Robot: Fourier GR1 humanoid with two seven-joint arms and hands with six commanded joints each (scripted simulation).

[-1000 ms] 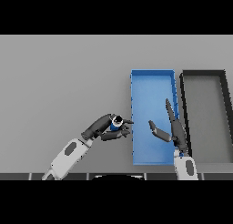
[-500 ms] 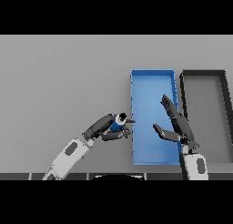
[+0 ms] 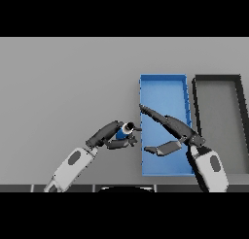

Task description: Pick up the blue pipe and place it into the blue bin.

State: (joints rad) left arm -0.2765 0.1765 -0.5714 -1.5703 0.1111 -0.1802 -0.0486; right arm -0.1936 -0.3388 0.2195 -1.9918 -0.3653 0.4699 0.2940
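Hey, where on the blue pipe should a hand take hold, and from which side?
Around its middle, from the left. The blue pipe is short, lies left of the blue bin, and its dark open end faces up and right. The left hand already curls round its body there, leaving the bin side free.

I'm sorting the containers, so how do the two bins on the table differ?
The blue bin is bright blue; the black bin is black-walled with a grey floor. The blue bin sits left, with the right robot hand stretched over it; the black bin sits right, partly cut off by the picture's edge. Both are open rectangular trays, side by side.
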